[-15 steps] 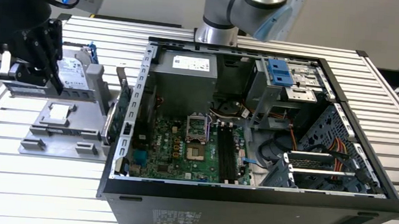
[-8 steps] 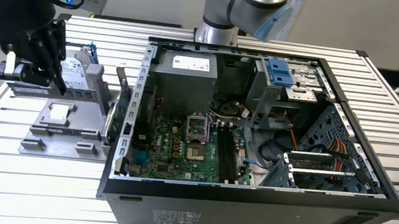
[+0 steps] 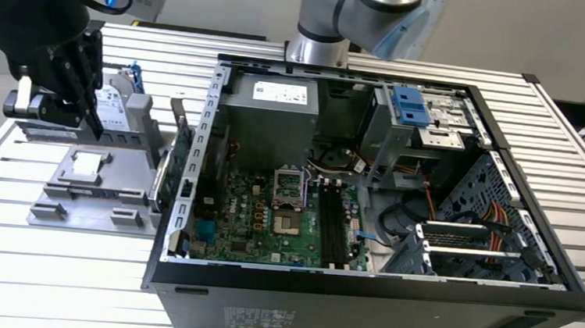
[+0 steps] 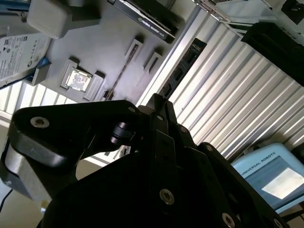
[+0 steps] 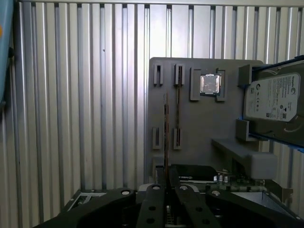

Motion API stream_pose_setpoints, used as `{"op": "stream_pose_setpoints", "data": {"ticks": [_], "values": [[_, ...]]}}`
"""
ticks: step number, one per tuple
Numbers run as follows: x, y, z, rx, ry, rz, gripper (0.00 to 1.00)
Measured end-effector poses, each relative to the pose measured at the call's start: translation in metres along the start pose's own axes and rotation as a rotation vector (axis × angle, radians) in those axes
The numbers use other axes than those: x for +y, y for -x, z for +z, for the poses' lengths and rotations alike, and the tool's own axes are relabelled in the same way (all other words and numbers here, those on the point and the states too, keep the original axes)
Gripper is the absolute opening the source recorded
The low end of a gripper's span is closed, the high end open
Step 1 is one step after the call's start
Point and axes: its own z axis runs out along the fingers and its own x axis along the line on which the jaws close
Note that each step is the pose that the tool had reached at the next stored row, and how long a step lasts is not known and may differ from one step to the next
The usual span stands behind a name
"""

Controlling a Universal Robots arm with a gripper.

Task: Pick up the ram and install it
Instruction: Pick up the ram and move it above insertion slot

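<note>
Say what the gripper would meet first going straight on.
Most likely the grey holder plate, which the gripper, shut on the ram, points at; the gap is hard to judge.

Gripper holds ram above gray fixture.

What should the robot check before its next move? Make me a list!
1. Long, thin dark-blue ram stick clamped in the hand: ok.
2. Ram stick out of the grey holder tray's brackets: ok.
3. Black memory slots on the green motherboard empty: ok.
4. Open slot latches: cannot tell.
5. Black computer case open on top: ok.
</note>
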Motion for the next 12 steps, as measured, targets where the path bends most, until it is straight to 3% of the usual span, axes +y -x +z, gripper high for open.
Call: {"op": "stream_pose_setpoints", "data": {"ticks": [12], "values": [[-0.0089, 0.0001, 0.0, 0.0001, 0.0003, 0.0, 0.0]]}}
